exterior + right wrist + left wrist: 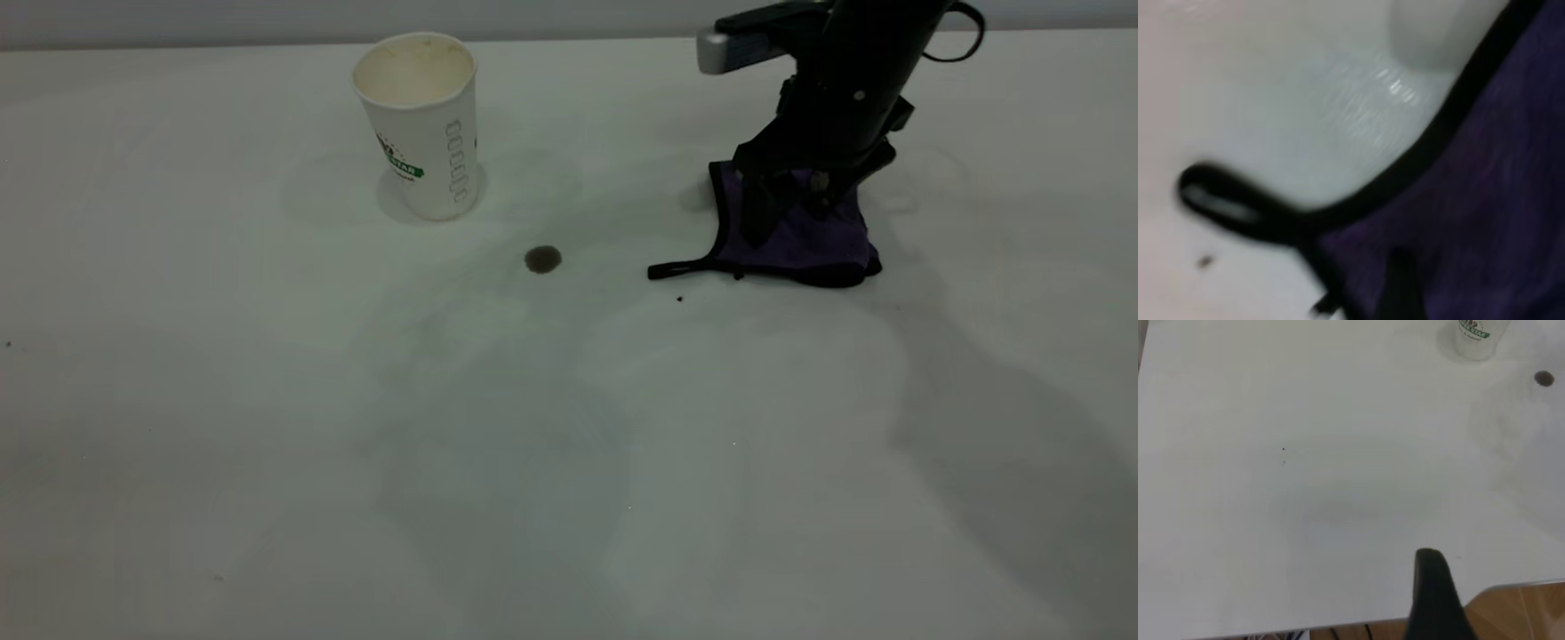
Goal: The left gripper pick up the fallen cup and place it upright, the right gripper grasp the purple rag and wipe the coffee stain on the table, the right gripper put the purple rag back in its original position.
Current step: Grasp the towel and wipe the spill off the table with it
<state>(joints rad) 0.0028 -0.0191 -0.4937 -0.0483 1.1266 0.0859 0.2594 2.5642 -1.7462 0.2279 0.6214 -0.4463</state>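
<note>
The right gripper [787, 209] is down on the purple rag [800, 236], its dark fingers planted in the cloth. One finger [758, 213] stands on the rag's side toward the stain, another by a small metal piece sits further along the cloth. The fingers look set wide apart and pressed into the fabric, not yet pinching a fold. In the right wrist view the rag [1485, 200] fills the space just under the camera, with its black edging running across and a dark finger [1401, 287] resting on the purple surface.

Just beside the gripper, the rag's thin black strap [680, 268] trails off the cloth's corner onto the table [569, 462], lying flat. A tiny dark speck [680, 300] sits near the strap's end.

Further from the gripper, on the strap side, the coffee stain [542, 259] is a small round dark spot on the bare tabletop, apart from both rag and cup.

Beyond the stain, well away from the gripper, the cup [420, 124] stands upright with its mouth open to the top, green logo on its side.

The left gripper [1435, 600] is off near the table's edge, far from the cup; only one dark finger shows, so its state cannot be told.
</note>
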